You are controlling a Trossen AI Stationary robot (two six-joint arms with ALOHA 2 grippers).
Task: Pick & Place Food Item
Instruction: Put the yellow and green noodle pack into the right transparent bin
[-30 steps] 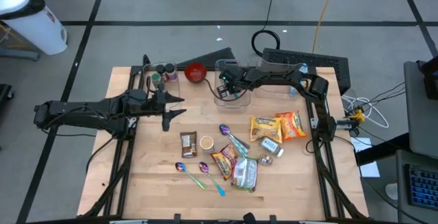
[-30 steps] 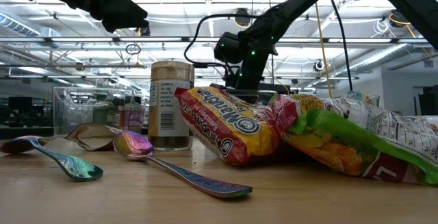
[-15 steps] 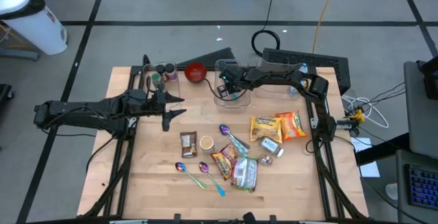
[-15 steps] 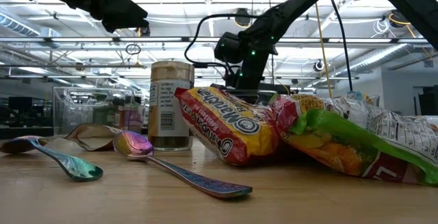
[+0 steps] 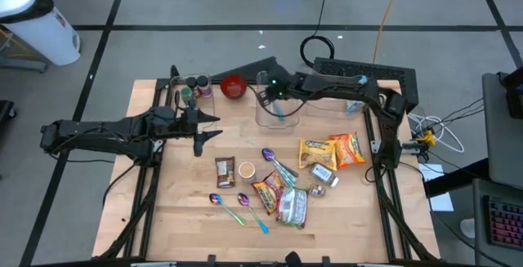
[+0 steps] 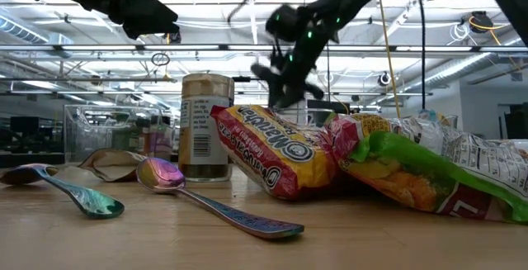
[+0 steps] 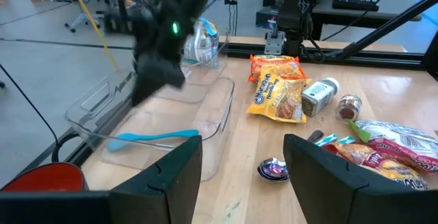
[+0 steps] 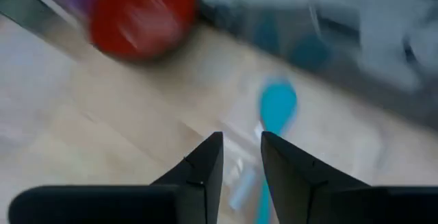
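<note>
- The right gripper (image 5: pixel 274 93) hangs over the clear container (image 5: pixel 260 118) at the upper middle of the high view. Its fingers sit a narrow gap apart with nothing between them, so it's empty-handed.
- The only thing I can see in that container is a blue spoon (image 7: pixel 154 139). Most of the food is out on the table: noodle packs (image 5: pixel 315 151) and an orange packet (image 5: pixel 348 147) right of centre, and a green bag (image 5: pixel 292 206) lower down. I can't tell which one is the target.
- Risk 1: it drops down here and closes on the spoon instead of food. Wrong item, wasted grab.
- Risk 2: if it swings out low, a finger could catch the container wall and shove or tip it. The red bowl (image 5: pixel 234 86) is just beside it too.
- Risk 3: the food pile is crowded. Packets overlap, with a small jar (image 5: pixel 321 174) and a shiny spoon (image 5: pixel 274 161) mixed in, so a pinch could drag a neighbour along or slip off crinkly wrap.
- The left gripper (image 5: pixel 201 133) waits left of centre, fingers wide apart and empty. If both arms go for the middle, they could clash.
</note>
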